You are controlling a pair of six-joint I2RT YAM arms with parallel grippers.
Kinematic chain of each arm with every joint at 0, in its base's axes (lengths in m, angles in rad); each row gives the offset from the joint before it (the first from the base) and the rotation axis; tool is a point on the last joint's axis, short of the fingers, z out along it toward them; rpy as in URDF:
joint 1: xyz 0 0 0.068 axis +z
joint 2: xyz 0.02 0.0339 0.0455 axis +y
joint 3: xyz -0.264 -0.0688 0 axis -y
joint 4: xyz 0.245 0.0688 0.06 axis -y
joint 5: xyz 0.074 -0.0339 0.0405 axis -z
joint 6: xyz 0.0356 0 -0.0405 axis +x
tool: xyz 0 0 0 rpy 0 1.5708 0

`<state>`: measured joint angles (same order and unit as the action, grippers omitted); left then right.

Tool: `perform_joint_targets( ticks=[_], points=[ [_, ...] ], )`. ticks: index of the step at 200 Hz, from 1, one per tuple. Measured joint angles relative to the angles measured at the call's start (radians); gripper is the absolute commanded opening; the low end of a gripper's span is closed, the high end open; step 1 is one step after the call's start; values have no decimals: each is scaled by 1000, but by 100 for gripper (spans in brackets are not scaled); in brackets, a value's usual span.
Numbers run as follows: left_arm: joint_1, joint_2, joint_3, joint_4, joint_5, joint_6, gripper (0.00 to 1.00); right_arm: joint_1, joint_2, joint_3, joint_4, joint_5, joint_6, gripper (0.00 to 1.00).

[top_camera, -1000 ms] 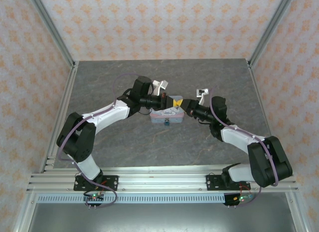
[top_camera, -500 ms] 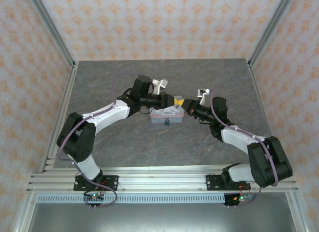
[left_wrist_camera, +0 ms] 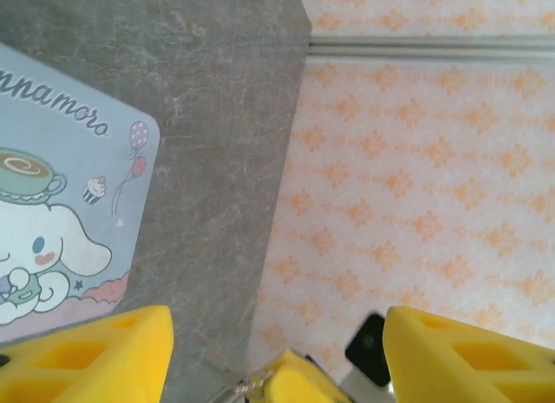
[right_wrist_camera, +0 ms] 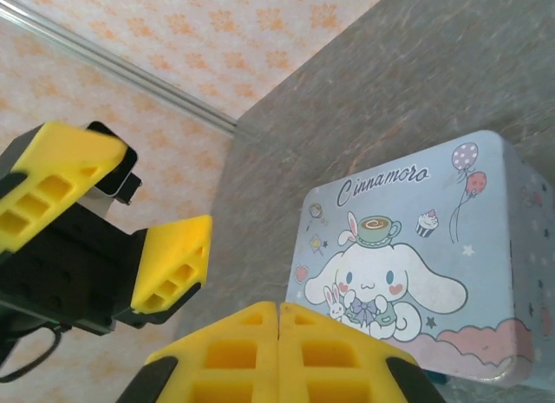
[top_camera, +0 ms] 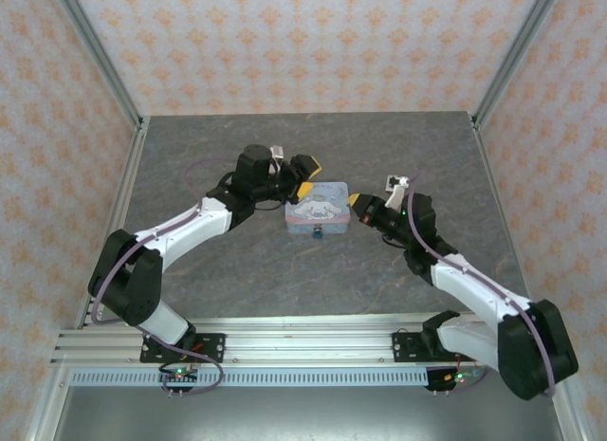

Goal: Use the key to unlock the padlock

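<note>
The padlock (top_camera: 316,234), tiny and dark blue-teal, hangs on the near front of the pale blue cartoon tin (top_camera: 319,210). Just left of the tin's far left corner, my left gripper (top_camera: 304,177) stands open with nothing between its yellow pads (left_wrist_camera: 95,351). My right gripper (top_camera: 355,201) hovers at the tin's right edge with its pads pressed together (right_wrist_camera: 277,315). In the left wrist view a thin silvery bit, the key (left_wrist_camera: 250,385), sticks out of the right gripper's tip (left_wrist_camera: 293,379). The open left gripper (right_wrist_camera: 160,191) appears left of the tin lid (right_wrist_camera: 408,247) in the right wrist view.
The grey stone-patterned tabletop (top_camera: 247,270) is ringed by aluminium posts and orange-patterned walls (top_camera: 313,43). The table's far right edge (left_wrist_camera: 299,91) runs close behind the grippers in the left wrist view.
The two grippers were together over the tin's lid. The left one has opened and drawn back to the left; the right one has pulled off to the right, now shut. The lid is uncovered.
</note>
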<state>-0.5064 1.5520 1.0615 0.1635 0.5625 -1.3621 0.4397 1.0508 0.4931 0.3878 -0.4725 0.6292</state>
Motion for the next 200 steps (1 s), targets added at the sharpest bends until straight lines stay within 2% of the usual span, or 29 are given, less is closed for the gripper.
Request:
perform_joint_targets(
  ticks=[51,87,132,200],
  points=[
    [-53,4,-1,-72,-47,-161,55,216,-72,63,-135,329,-259,0],
    [-77,35,10,-79,-51,-201,52,322,-54,132,-174,476,-406,0],
    [-97,54,21,-83,-51,-228,47,377,-9,164,-186,575,-515,0],
    [-114,54,21,-72,-51,-258,43,378,27,164,-190,626,-560,0]
  ],
)
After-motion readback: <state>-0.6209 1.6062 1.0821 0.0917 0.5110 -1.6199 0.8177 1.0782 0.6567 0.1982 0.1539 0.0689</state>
